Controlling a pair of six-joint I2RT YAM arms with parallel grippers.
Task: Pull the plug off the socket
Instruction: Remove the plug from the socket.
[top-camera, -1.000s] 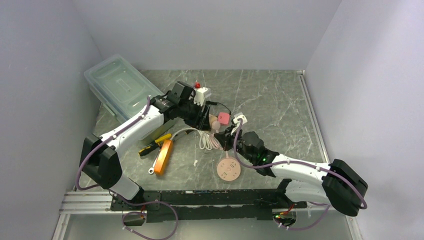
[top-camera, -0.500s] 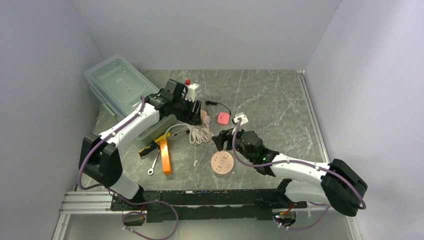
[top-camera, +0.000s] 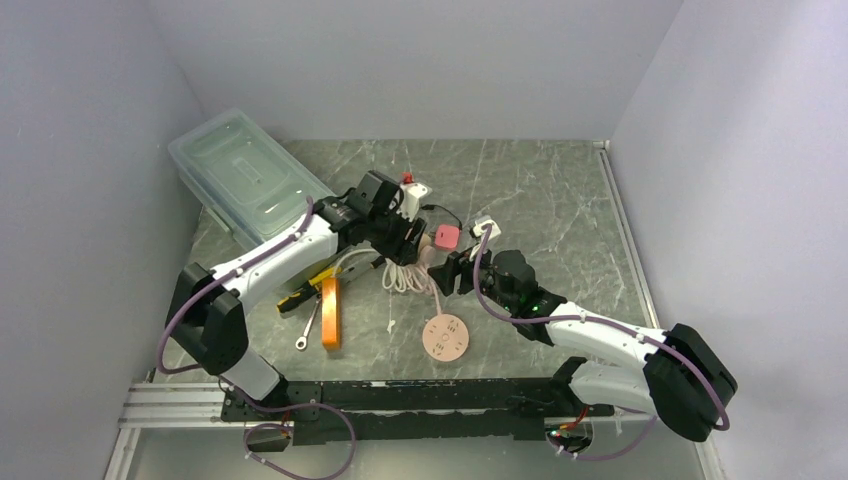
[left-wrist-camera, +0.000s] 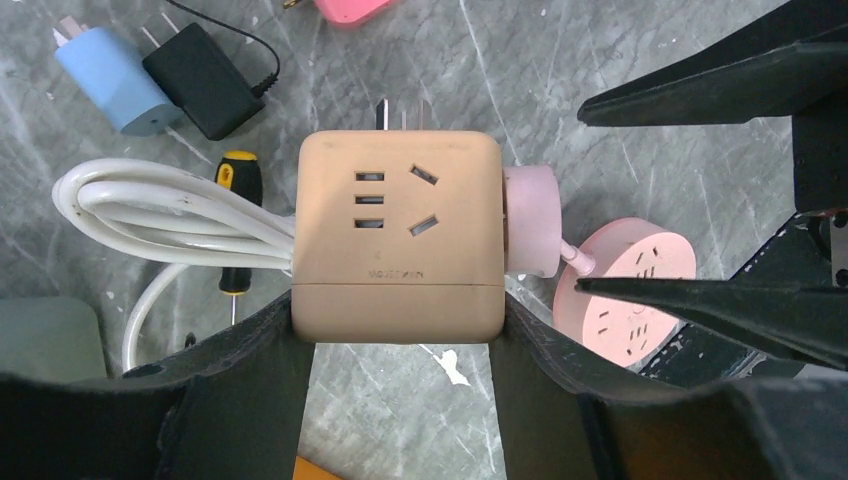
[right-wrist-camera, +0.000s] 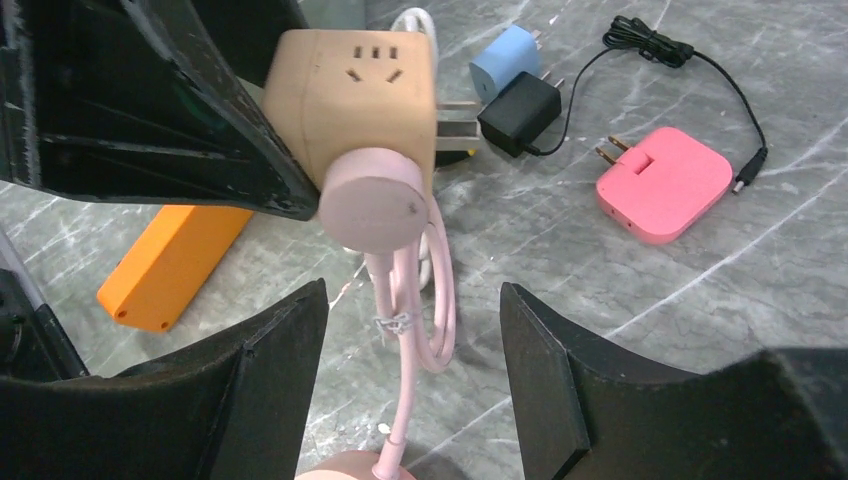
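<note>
Over the table (top-camera: 560, 200), the left gripper (left-wrist-camera: 398, 318) clamps the tan socket (left-wrist-camera: 398, 225), pink plug (left-wrist-camera: 527, 222) seated in its 3 o'clock face. The right gripper (right-wrist-camera: 413, 300) gapes open beside it; gripping and pulling remain.

Only one piece of writing shows. It is a short line of small raised letters on the tan cube socket (left-wrist-camera: 397, 240), seen from the left wrist camera. The line sits in the middle of the upper face, below the two groups of slots and just above the seam that runs across the body. The letters have the same colour as the plastic and are too faint and too small to read, so I cannot tell the brand or the word. From the right wrist camera and the top camera this line cannot be made out. No other text, number or label can be read.
</note>
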